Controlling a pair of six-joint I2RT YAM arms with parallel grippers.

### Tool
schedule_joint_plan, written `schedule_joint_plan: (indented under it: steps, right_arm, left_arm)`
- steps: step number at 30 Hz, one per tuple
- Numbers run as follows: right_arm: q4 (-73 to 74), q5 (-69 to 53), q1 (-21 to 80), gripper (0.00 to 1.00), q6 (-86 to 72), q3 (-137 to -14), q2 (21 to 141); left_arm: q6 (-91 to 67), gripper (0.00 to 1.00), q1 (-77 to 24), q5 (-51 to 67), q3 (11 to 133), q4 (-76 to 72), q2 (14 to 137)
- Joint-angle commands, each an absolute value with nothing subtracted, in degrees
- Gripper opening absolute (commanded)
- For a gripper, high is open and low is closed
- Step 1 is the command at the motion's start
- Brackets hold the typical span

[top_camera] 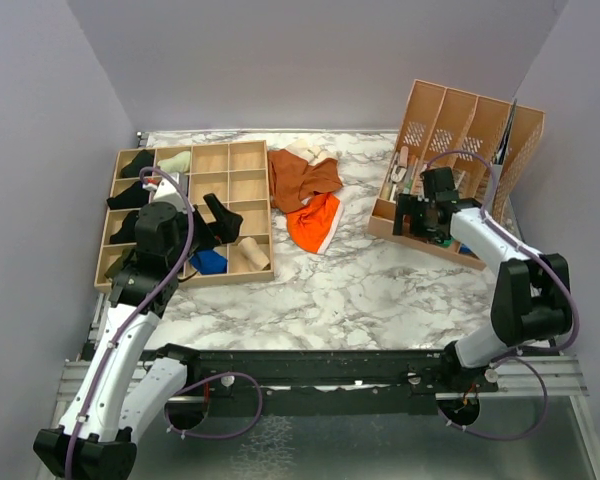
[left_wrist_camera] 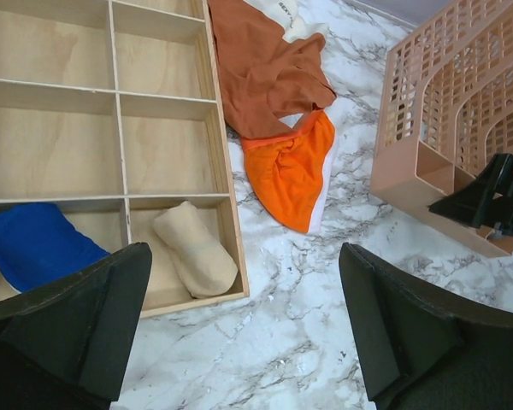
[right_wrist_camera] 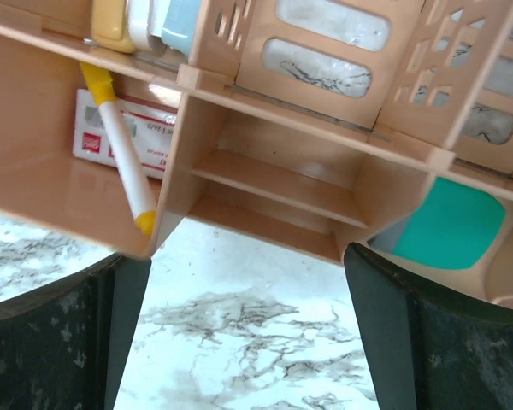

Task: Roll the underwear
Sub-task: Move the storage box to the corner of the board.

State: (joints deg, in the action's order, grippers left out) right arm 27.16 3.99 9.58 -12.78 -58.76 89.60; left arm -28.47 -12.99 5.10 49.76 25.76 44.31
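My left fingers [left_wrist_camera: 77, 325] stand wide and empty over the tray [left_wrist_camera: 225, 201] corner, I judge lined up for a reach. Ahead of them on the bench [left_wrist_camera: 308, 299] lies the underwear: the orange briefs [left_wrist_camera: 291, 175] nearer, the brown briefs [left_wrist_camera: 265, 77] beyond, touching, both crumpled and unrolled. My right fingers [right_wrist_camera: 427, 342], also wide and empty, are moving at the rack [right_wrist_camera: 265, 162].

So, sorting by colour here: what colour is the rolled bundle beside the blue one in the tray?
The rolled bundle is cream, clearest in the left wrist view.
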Motion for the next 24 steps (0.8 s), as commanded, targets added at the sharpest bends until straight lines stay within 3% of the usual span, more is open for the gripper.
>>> schedule_joint_plan:
  steps: [1,5,9,14,21,24]
  right_arm:
    - [30.3,-6.3,9.4,1.00,-13.6,-58.4,81.6]
    - [29.7,-8.5,13.0,1.00,-19.3,-49.1,71.8]
    - [37.0,4.9,14.3,1.00,-29.4,-43.2,67.2]
    - [29.9,21.6,14.2,1.00,-41.1,-32.4,59.6]
    - [18.4,32.1,8.7,1.00,-43.6,-34.8,73.0]
    - [15.4,29.5,4.0,1.00,-40.2,-39.3,80.7]
  left_arm:
    - [-29.2,0.99,-13.2,6.7,47.9,24.1,43.2]
    - [-28.9,0.99,-13.1,7.1,47.5,23.5,44.2]
    - [-28.4,0.99,-13.1,8.6,47.6,21.9,46.0]
    - [-28.6,0.99,-13.1,10.3,49.0,20.7,48.5]
    - [-29.2,0.99,-13.1,13.5,50.0,20.7,50.0]
    - [-28.9,0.99,-13.1,13.2,50.1,21.0,48.9]
